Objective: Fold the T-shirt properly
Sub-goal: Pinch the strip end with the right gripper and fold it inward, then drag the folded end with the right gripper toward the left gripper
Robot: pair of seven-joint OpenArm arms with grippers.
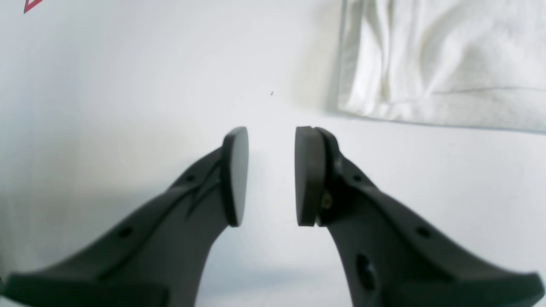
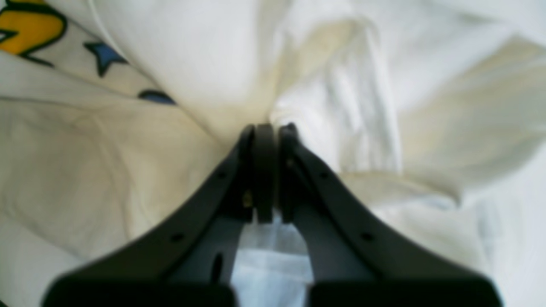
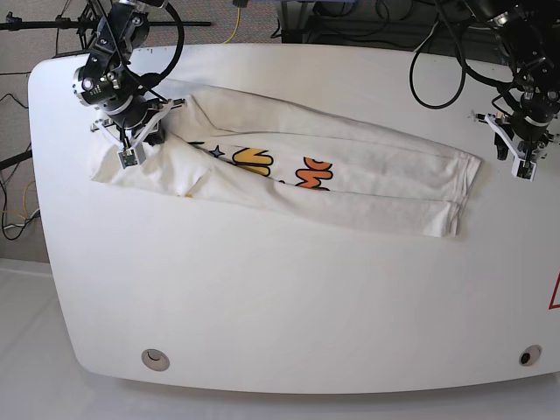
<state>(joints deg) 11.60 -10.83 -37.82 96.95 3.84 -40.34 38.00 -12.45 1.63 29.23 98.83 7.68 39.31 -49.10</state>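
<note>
The table (image 3: 262,297) lies bare in front. Behind that, the T-shirt (image 3: 367,175) stretches across it as a long folded band, its orange and yellow print showing in the middle. The right gripper (image 2: 266,128) is pinched closed on a bunch of shirt cloth at one end. The left gripper (image 1: 271,175) hangs over bare table just beside the other end, jaws apart, holding nothing.
</note>
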